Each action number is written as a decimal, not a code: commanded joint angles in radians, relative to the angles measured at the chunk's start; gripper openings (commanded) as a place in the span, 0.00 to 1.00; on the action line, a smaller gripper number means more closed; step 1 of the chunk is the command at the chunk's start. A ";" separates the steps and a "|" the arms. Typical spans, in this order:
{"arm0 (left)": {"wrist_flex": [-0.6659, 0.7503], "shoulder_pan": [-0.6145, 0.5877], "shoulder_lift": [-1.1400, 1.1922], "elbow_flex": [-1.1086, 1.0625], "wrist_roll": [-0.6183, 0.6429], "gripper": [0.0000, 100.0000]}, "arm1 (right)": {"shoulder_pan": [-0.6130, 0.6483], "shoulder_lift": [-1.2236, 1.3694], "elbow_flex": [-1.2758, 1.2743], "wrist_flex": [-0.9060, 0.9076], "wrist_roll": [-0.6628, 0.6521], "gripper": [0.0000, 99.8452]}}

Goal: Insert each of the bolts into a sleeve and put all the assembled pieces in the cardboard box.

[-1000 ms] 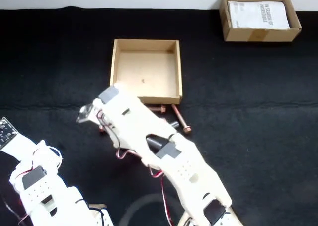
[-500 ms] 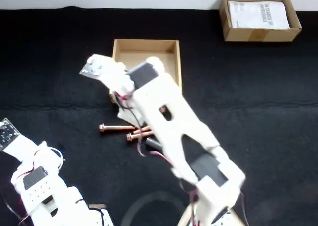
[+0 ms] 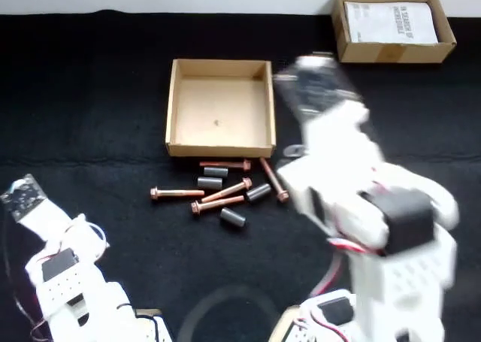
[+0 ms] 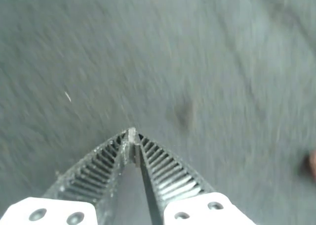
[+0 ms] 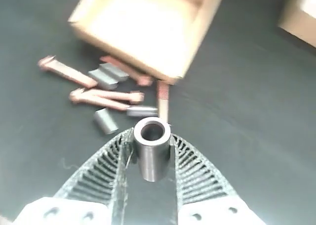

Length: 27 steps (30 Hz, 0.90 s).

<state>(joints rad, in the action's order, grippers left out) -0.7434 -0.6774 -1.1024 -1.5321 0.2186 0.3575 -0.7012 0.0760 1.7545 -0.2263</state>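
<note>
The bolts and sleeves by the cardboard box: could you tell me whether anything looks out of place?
Nothing looks damaged. The bolts and sleeves lie loose and jumbled in front of the cardboard box, none joined; the right gripper holds one sleeve.

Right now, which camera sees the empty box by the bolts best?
The high view: the cardboard box shows whole, all four walls and bare floor. The right wrist view catches it cropped at the edge. The left wrist view faces black cloth.

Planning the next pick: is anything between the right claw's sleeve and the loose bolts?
Nothing visible. The right claw holds a sleeve; the bolts lie exposed before the cardboard box, loose sleeves among them.
</note>
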 commanded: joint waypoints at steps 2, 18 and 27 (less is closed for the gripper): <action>-0.252 0.105 -0.008 0.180 -0.005 0.01 | -0.262 -0.262 -0.116 -0.015 0.008 0.01; -0.848 0.564 -0.007 0.756 0.002 0.01 | -0.938 -1.129 -0.997 -0.521 0.044 0.01; -0.738 0.684 -0.007 0.733 0.002 0.01 | -1.001 -1.133 -1.122 -0.526 0.387 0.01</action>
<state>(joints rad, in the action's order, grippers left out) -1.5612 -0.0284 -1.1024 -0.8186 0.2156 -0.6306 -1.8320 -0.9996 1.2559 0.1097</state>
